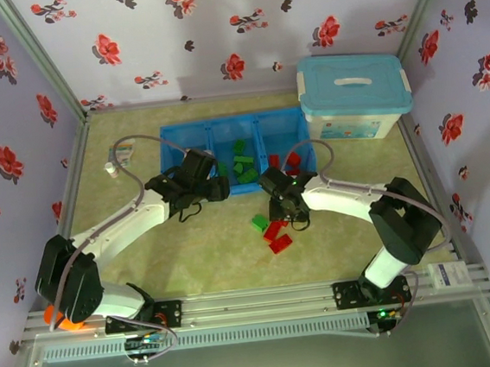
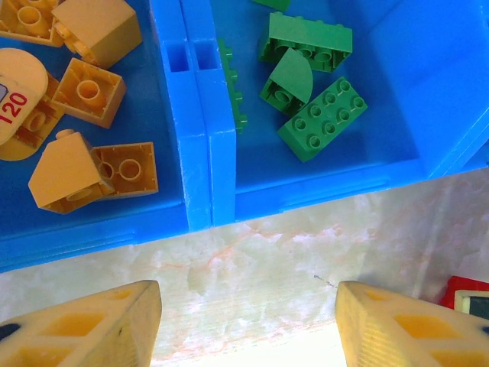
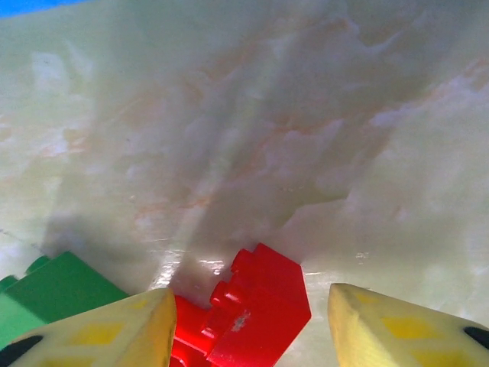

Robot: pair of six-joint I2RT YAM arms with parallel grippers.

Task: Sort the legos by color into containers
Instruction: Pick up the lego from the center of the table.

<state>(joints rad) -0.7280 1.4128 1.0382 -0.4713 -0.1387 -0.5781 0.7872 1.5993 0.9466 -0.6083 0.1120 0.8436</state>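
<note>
The blue tray of containers (image 1: 190, 131) holds yellow-orange legos (image 2: 84, 92) in its left compartment and green legos (image 2: 321, 118) in the middle one. Red legos (image 1: 291, 160) lie in the right compartment. On the table lie three red legos (image 1: 275, 230) and a green lego (image 1: 259, 223). My right gripper (image 3: 250, 307) is down over a red lego (image 3: 263, 302). Its jaws stand either side of that brick: the left finger is against it and a gap shows at the right finger. My left gripper (image 2: 248, 325) is open and empty over bare table, just in front of the tray wall (image 2: 200, 168).
A white storage box with a light-blue lid (image 1: 354, 95) stands at the back right, beside the tray. A small white object (image 1: 112, 169) lies left of the tray. A green lego (image 3: 53, 294) sits just left of my right fingers. Flowered walls enclose the table.
</note>
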